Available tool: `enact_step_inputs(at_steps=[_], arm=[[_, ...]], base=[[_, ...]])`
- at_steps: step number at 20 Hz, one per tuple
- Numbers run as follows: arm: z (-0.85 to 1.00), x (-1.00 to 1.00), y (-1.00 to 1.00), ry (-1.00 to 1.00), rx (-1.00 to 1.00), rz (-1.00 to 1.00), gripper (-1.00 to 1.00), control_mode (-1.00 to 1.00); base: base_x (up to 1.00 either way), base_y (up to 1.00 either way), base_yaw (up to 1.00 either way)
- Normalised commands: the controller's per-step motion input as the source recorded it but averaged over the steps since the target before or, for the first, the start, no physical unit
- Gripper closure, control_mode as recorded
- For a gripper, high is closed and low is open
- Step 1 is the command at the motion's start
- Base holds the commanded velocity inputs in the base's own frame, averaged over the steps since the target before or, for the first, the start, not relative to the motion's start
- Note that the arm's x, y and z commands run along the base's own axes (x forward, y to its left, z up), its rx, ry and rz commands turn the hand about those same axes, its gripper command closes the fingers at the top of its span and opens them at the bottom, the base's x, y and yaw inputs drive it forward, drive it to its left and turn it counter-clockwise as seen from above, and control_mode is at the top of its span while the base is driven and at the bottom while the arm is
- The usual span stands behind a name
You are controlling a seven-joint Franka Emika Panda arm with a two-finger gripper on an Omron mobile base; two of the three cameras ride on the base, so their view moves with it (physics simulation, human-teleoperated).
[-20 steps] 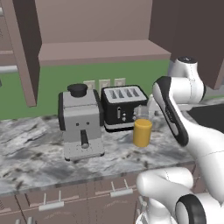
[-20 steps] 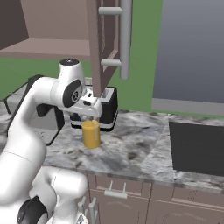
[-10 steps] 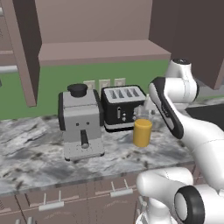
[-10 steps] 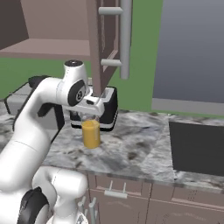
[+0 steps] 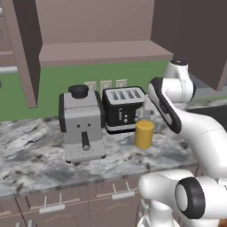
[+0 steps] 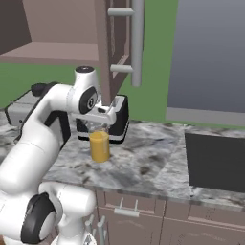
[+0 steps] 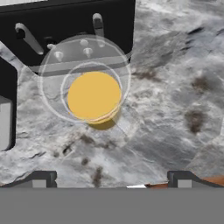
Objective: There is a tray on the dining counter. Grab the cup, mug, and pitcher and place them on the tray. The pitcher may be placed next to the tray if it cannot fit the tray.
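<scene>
Since a second ago the white arm has swung a little, bringing its hand closer over the one yellow-orange cylindrical pitcher (image 5: 144,134), which has not shifted on the grey-white marbled desk (image 5: 40,155). One pitcher, one black four-slot toaster (image 5: 122,109) and one grey coffee machine with a black knob on top (image 5: 82,123) stand on this desk. The pitcher is plain, upright, with a clear glass-like upper part above its yellow body; from the hand view it reads as a yellow disc inside a wider transparent ring (image 7: 92,94). It stands just in front of the toaster's right end, close to it, and well right of the coffee machine. The arm rises from the base, bends at the elbow and reaches forward, its wrist turned so the hand points down above the pitcher (image 6: 99,145). Its jaws (image 7: 113,177) stand wide apart, holding nothing, with the pitcher beyond them and not between the dark fingertips (image 7: 43,178).
</scene>
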Motion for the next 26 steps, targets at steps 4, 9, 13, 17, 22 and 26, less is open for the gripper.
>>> enact_step_inputs(at_steps=[4, 9, 13, 17, 22, 26], arm=[[-0.06, 0.19, 0.00, 0.03, 0.00, 0.01, -1.00, -1.00], [-0.08, 0.13, -0.02, 0.06, 0.00, 0.05, -1.00, -1.00], [-0.10, 0.00, -0.06, 0.09, 0.00, 0.11, -1.00, -1.00], [-0.14, 0.00, -0.13, 0.08, 0.00, 0.15, -1.00, -1.00], [-0.12, 0.00, -0.15, 0.03, 0.00, 0.15, -1.00, -1.00], [-0.16, 0.04, -0.11, 0.00, 0.00, 0.13, -1.00, -1.00]], base=[[0.00, 0.00, 0.00], [0.00, 0.00, 0.00], [0.00, 0.00, 0.00], [0.00, 0.00, 0.00], [0.00, 0.00, 0.00], [0.00, 0.00, 0.00]])
